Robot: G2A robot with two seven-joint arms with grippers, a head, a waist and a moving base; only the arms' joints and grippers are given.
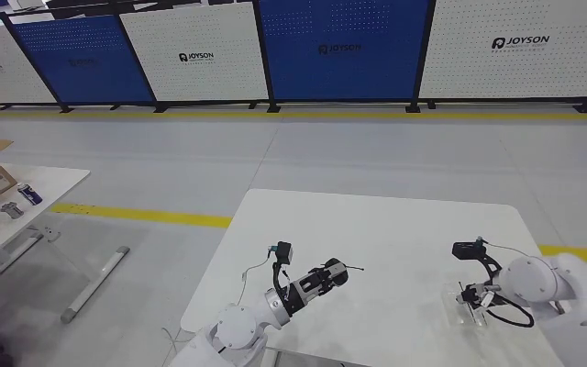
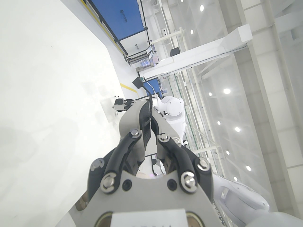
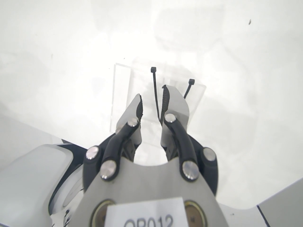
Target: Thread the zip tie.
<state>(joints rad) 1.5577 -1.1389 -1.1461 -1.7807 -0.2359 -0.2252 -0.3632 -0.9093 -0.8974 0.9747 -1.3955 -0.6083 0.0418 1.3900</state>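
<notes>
From the middle of the white table [image 1: 385, 220], out toward nine o'clock, we see the left gripper [image 1: 336, 272] with its fingers pressed together on a thin black zip tie [image 1: 355, 269]. The free end of this tie pokes toward three o'clock. At three o'clock the right gripper [image 3: 152, 91] hangs over a clear tray [image 3: 121, 88], fingers partly spread and gripping nothing. In the tray, the nearer tie [image 3: 155, 88] runs between those fingers and the farther tie [image 3: 191, 81] lies just outside.
</notes>
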